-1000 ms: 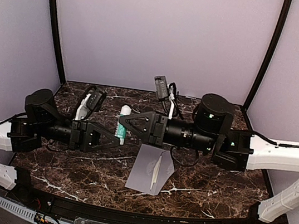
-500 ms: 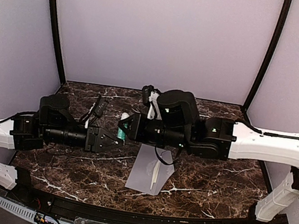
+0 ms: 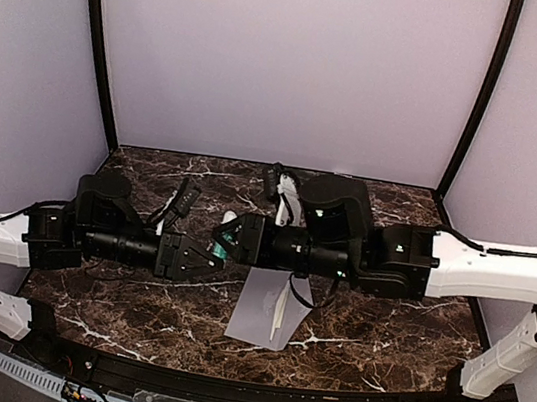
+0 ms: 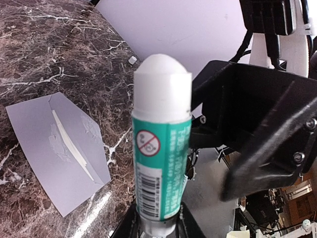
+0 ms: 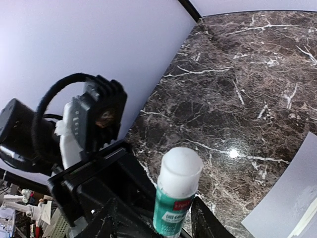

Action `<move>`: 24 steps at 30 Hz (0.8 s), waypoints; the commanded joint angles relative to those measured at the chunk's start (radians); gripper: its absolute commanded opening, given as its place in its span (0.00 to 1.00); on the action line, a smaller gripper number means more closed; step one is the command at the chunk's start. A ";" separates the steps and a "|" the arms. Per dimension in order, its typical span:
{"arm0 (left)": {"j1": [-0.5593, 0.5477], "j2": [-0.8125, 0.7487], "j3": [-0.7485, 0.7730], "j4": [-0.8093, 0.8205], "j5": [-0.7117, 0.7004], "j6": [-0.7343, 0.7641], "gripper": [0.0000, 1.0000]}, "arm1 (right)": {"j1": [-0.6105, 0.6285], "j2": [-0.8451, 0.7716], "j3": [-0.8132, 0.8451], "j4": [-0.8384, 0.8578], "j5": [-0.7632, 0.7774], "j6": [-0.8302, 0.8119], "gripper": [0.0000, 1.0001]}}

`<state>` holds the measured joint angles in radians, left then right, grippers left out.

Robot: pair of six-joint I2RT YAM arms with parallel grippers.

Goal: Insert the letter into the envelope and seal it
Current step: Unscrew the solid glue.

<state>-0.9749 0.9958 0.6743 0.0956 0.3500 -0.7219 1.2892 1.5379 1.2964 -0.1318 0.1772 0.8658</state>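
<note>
beyond the grey envelope (image 3: 257, 311), green glue stick (image 4: 161, 163) in left jaws

The top camera looks down from above the near edge over the whole table (image 3: 379, 339). Both wrist cameras face each other, close on the glue stick (image 4: 161, 148); all three views share it and the envelope (image 4: 54, 148).

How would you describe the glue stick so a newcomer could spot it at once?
Start at the dark marble table, then the grey envelope at its middle. Behind it, raised in the left pincer, is the glue stick: the only teal tube, white-capped.
</note>
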 commanded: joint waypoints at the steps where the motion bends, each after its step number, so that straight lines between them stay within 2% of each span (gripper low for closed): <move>1: 0.028 -0.057 0.020 0.037 0.104 0.026 0.00 | 0.012 -0.113 -0.107 0.292 -0.168 -0.068 0.53; 3: 0.041 -0.077 0.019 0.039 0.137 0.034 0.00 | 0.013 -0.142 -0.161 0.384 -0.236 -0.081 0.62; 6: 0.064 -0.101 0.006 0.076 0.208 0.025 0.00 | 0.013 -0.171 -0.216 0.485 -0.264 -0.087 0.70; 14: 0.073 -0.152 -0.038 0.296 0.395 -0.068 0.00 | 0.013 -0.197 -0.273 0.572 -0.241 -0.097 0.73; 18: 0.073 -0.161 -0.033 0.335 0.461 -0.094 0.00 | 0.015 -0.178 -0.265 0.621 -0.286 -0.117 0.68; 22: 0.073 -0.149 -0.036 0.363 0.508 -0.122 0.00 | 0.021 -0.134 -0.243 0.673 -0.334 -0.129 0.52; 24: 0.073 -0.145 -0.037 0.370 0.518 -0.134 0.00 | 0.032 -0.117 -0.232 0.710 -0.346 -0.137 0.47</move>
<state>-0.9058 0.8524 0.6514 0.3862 0.7933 -0.8204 1.2995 1.3834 1.0344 0.4599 -0.1158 0.7570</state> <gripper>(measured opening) 0.221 0.504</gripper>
